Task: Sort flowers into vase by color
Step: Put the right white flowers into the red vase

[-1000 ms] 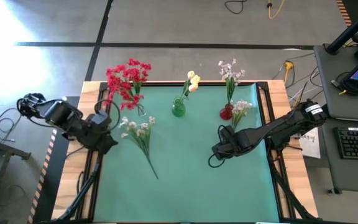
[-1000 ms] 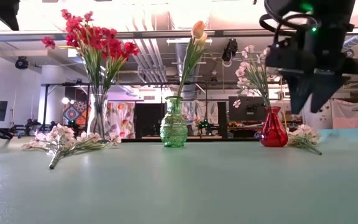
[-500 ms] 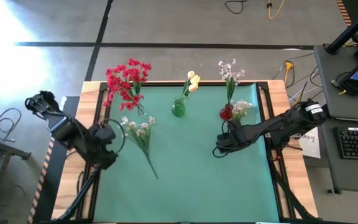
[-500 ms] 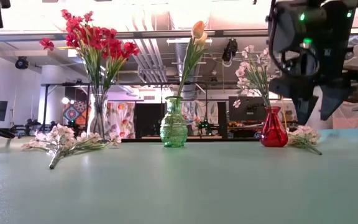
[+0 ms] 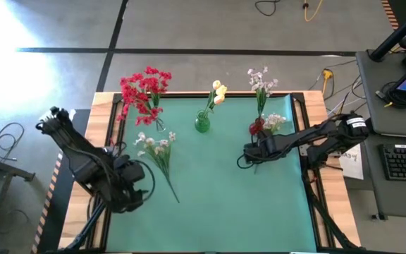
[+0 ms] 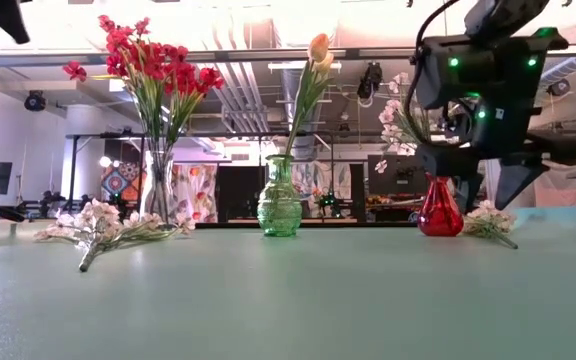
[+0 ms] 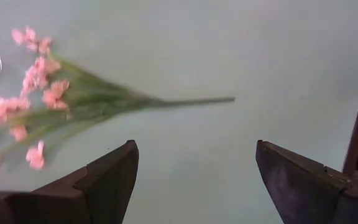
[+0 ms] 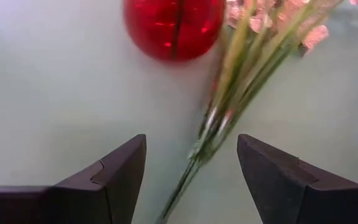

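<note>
Red vase [image 8: 173,28] beside pale spray [image 8: 247,81], right gripper [image 8: 191,174] fingers spread — empty, left gripper [image 7: 194,180] likewise.

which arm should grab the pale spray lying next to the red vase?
Right. The right gripper is open just short of the pale spray lying beside the red vase, its stems between the fingers in the right wrist view. The left gripper, also open, is across the mat by the other loose spray.

no readable text, labels or signs
</note>
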Tool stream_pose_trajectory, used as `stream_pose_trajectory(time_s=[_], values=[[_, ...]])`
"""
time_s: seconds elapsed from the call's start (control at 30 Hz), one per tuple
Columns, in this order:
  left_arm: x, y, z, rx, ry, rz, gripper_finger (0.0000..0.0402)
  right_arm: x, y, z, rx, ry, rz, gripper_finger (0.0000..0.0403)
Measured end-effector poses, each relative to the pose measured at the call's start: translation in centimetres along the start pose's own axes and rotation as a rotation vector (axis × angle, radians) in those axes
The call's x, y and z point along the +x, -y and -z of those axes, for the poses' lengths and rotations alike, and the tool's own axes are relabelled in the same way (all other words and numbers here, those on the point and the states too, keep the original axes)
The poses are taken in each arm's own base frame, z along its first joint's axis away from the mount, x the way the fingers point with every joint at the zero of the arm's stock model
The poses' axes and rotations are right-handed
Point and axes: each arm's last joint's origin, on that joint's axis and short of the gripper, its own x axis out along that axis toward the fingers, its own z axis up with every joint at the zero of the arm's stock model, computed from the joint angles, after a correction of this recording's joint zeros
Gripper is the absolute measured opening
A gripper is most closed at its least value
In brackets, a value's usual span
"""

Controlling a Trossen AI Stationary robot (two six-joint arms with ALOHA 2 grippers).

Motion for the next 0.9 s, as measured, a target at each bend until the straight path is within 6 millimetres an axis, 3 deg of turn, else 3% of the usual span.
stream_pose_trajectory(time_s=[0.27, 0.47, 0.9], values=[[2.6, 2.1, -0.1, 0.045, 0.148, -0.133, 0.0308, 1.8, 1.5, 0.9, 0.077, -0.016, 0.061, 0.0218], [4.3, 2.9, -0.3, 0.068, 0.249, -0.226, 0.0308, 3.2, 1.3, 1.8, 0.077, -0.037, -0.052, 0.0205], [5.8, 2.9, -1.1, 0.082, 0.256, -0.296, 0.0308, 1.1, 0.8, 2.0, -0.114, -0.326, -0.043, 0.0133]])
